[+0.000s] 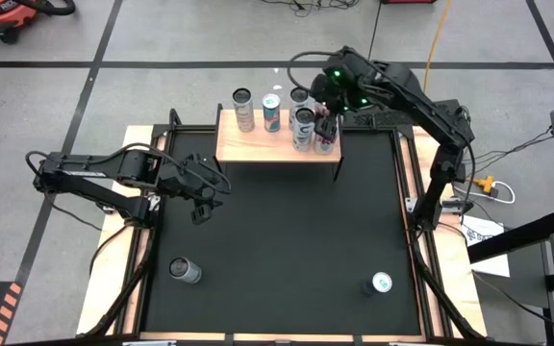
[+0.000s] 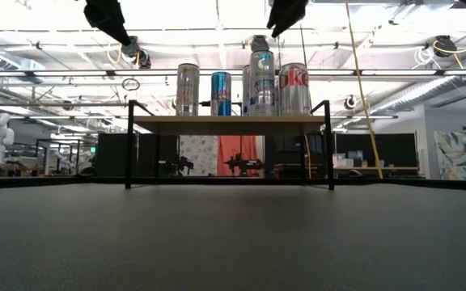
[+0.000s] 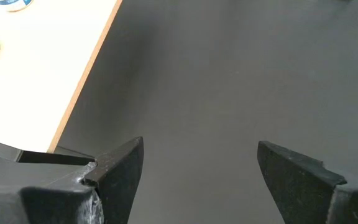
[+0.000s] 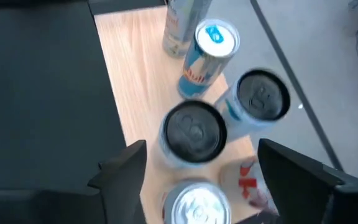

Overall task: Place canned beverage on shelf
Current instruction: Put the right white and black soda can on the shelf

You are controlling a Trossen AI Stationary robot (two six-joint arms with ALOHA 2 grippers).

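Note:
The shelf (image 1: 248, 146) stands at the table's far edge, a light-wood board on thin black legs (image 2: 331, 145). Several cans stand upright on it: a silver one (image 1: 243, 108), a blue one (image 1: 271, 112), two tall pale ones (image 1: 304, 125) and a red-lettered one (image 1: 325, 137) at its right end. My right gripper (image 1: 327, 108) hangs open above those right-hand cans and clear of their tops (image 4: 193, 130). My left gripper (image 1: 205, 197) waits open over the black mat, left of centre, with nothing between its fingers (image 3: 126, 168).
A can (image 1: 185, 271) stands on the mat near the front left, and another can (image 1: 381, 284) sits near the front right. Black frame rails and wooden strips (image 1: 404, 163) border the mat. The mat's middle (image 1: 287, 231) is bare.

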